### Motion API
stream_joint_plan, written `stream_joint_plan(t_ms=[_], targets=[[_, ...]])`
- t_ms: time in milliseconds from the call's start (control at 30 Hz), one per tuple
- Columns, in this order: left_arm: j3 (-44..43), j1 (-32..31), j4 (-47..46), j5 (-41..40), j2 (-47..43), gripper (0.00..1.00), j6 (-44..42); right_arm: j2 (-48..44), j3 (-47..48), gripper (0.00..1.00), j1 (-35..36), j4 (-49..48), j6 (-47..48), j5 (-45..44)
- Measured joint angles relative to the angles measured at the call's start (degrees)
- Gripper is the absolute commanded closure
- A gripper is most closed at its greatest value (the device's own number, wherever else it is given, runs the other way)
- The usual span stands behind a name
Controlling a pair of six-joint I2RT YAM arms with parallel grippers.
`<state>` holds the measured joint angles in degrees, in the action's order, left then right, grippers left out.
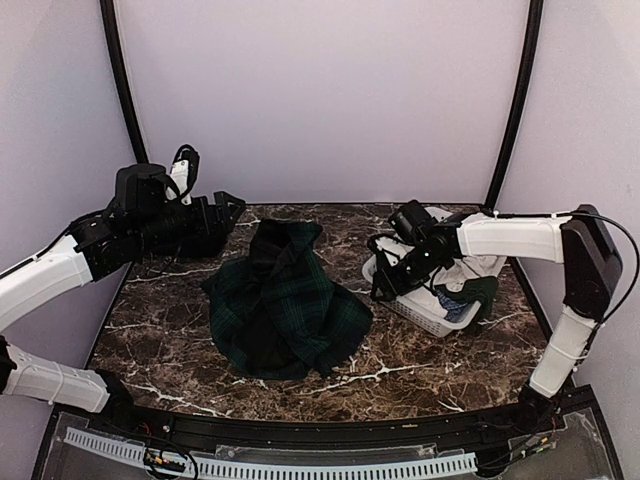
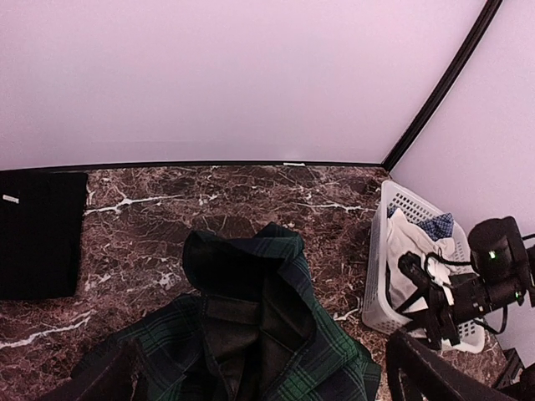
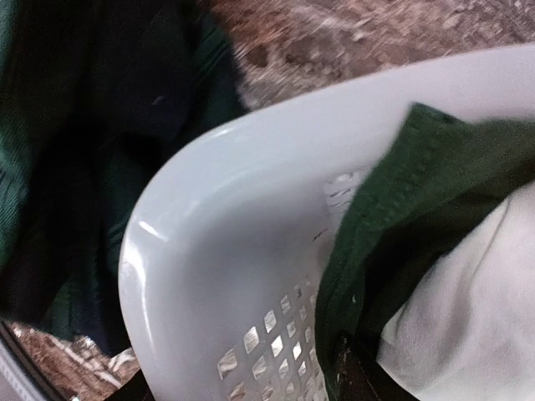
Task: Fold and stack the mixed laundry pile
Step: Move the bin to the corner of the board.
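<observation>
**Top view:** tartan skirt (image 1: 285,300) crumpled at table (image 1: 160,330) centre, black lining showing, no claw on it. Left claw (image 1: 226,210) raised over far-left corner. Right claw (image 1: 385,278) at basket (image 1: 425,312) near rim.

**Left wrist:** left claw's fingers (image 2: 435,372) wide apart, empty. Black cloth (image 2: 38,234) flat, squared, far left.

**Right wrist:** basket rim close; dark green garment (image 3: 393,225) and white garment (image 3: 476,309) inside. Right claw opening: cannot tell.

**Judgement:** no skirt fold in hand. Next move calls for right claw shifting the basket to the far right.
</observation>
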<state>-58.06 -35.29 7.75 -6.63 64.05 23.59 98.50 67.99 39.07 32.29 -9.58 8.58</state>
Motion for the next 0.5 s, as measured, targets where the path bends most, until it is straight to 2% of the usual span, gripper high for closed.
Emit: stream_joint_plan(t_ms=[233, 500], targets=[[0.0, 0.0, -0.7, 0.0, 0.0, 0.01, 0.0, 10.4, 10.8, 0.44, -12.2, -2.9, 3.6, 0.0], [0.0, 0.2, -1.0, 0.3, 0.0, 0.01, -0.5, 26.5, 33.7, 0.44, -21.5, -2.1, 9.2, -2.4]])
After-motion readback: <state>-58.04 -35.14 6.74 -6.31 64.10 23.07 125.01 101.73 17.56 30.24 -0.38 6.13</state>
